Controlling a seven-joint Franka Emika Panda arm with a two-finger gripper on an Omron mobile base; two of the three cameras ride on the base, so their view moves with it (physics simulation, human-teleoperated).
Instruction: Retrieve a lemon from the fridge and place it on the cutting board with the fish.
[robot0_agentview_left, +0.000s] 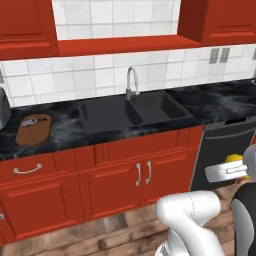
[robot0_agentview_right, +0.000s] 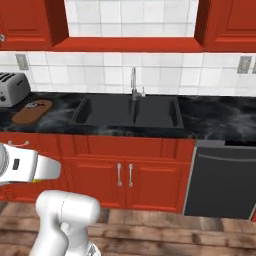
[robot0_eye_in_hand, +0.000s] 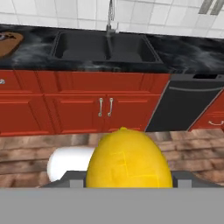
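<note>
The lemon (robot0_eye_in_hand: 127, 159), bright yellow, sits low in the hand view with my gripper (robot0_eye_in_hand: 127, 180) shut on it; grey finger parts show at both its sides. From the left base view the lemon (robot0_agentview_left: 234, 159) peeks out behind my white hand, low in front of the dishwasher. The brown oval cutting board (robot0_agentview_left: 34, 129) lies on the black counter far to the left, with the small fish (robot0_agentview_left: 34, 120) on its far end. The board (robot0_agentview_right: 32, 111) also lies beside the toaster, and its edge (robot0_eye_in_hand: 8, 43) shows at the hand view's upper left. The fridge is out of view.
A black double sink (robot0_agentview_left: 132, 112) with a faucet (robot0_agentview_left: 131, 82) lies mid-counter. A silver toaster (robot0_agentview_right: 12, 89) stands left of the board. A dark dishwasher (robot0_agentview_right: 225, 182) is at the right, red cabinets (robot0_agentview_left: 115, 177) under the counter, wooden floor below.
</note>
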